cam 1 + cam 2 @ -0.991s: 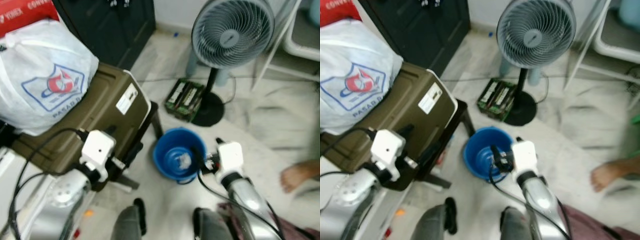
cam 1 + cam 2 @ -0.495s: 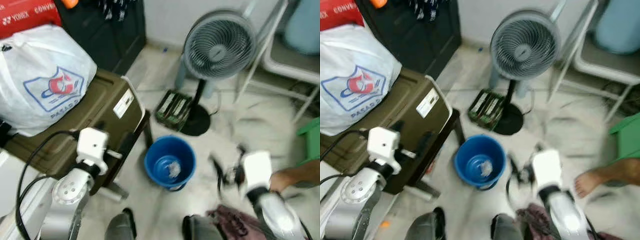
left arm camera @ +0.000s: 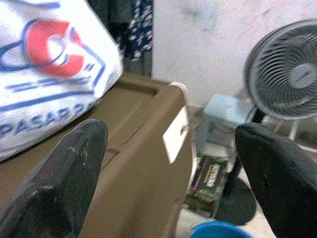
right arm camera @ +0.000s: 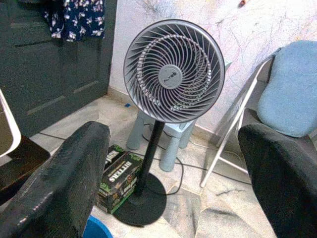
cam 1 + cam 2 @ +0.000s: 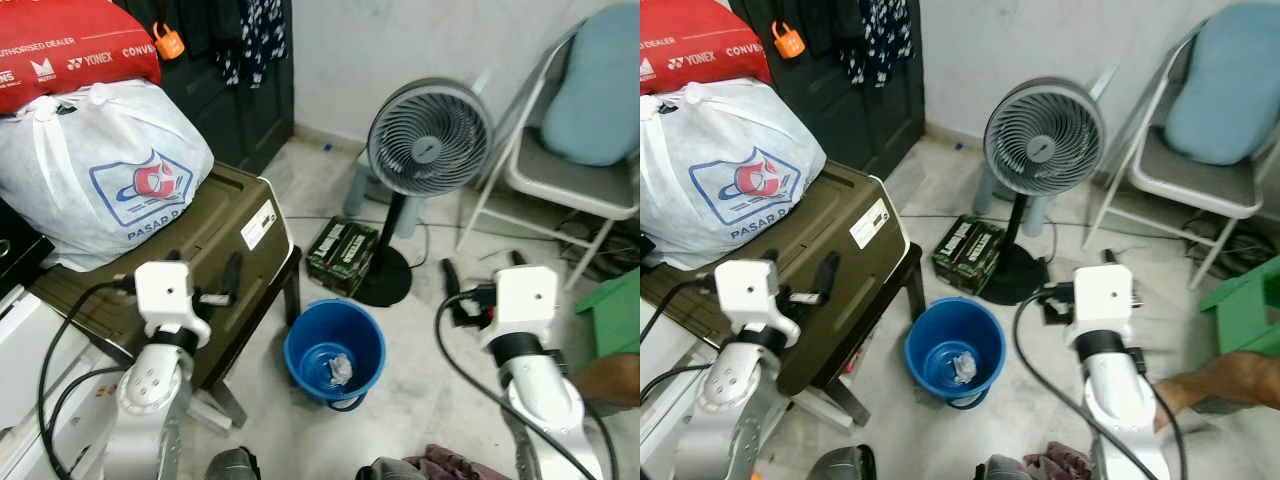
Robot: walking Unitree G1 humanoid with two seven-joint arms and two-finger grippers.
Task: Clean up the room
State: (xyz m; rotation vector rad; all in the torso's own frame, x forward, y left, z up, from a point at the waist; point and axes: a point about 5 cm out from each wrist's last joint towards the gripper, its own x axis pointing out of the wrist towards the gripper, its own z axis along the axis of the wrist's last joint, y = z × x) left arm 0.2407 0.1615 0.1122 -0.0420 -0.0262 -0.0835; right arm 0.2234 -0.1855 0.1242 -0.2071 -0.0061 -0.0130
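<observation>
Left gripper (image 3: 168, 163) hovering over olive case (image 5: 190, 260), fingers spread wide, holding nothing. White bag (image 5: 100, 165) sitting at case's far left corner. Blue bucket (image 5: 334, 352) standing on floor beside case's right edge, crumpled scrap (image 5: 338, 368) lying inside. Right gripper (image 4: 173, 168) pointing at fan (image 5: 428, 140), jaws wide apart, empty.

Judgement: between pickups; next move calling for locating more litter on floor, lowering empty gripper onto it.

one blue bucket (image 5: 334, 350), one standing fan (image 5: 428, 137), one white plastic bag (image 5: 100, 170), one folding chair (image 5: 565, 160), two grippers.
</observation>
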